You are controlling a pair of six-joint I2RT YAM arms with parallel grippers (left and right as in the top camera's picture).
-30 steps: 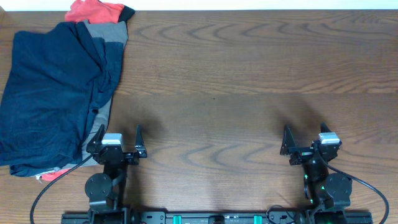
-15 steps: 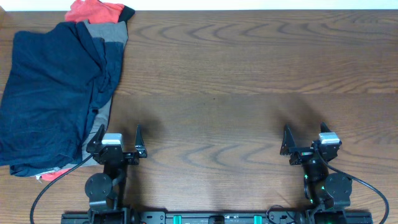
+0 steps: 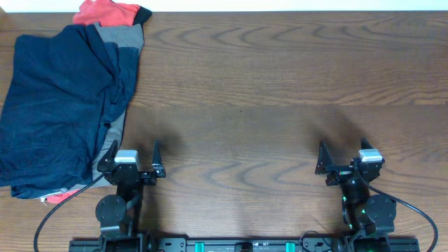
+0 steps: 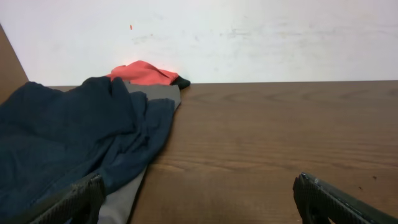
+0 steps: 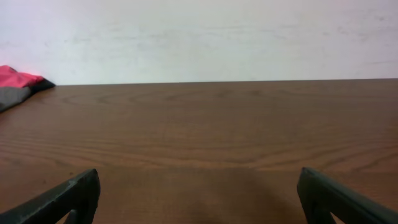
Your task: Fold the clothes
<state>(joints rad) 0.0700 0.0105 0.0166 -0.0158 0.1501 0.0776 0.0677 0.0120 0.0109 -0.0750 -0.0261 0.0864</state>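
Note:
The clothes lie in a heap at the table's far left: a dark navy-blue garment point(image 3: 56, 112) on top, a grey piece point(image 3: 120, 36) under it and a red-orange piece point(image 3: 105, 10) at the back edge. The left wrist view shows the navy garment point(image 4: 68, 137), the grey piece point(image 4: 158, 93) and the red-orange piece point(image 4: 142, 71). No waistband button shows. My left gripper point(image 3: 133, 152) point(image 4: 199, 199) is open and empty, just right of the heap's near corner. My right gripper point(image 3: 344, 150) point(image 5: 199, 199) is open and empty at the front right, far from the clothes.
The brown wooden table point(image 3: 280, 84) ends at a white wall point(image 5: 199, 37) at the back. The red-orange piece shows at the far left of the right wrist view point(image 5: 15, 78). A cable point(image 3: 49, 210) loops near the left arm's base.

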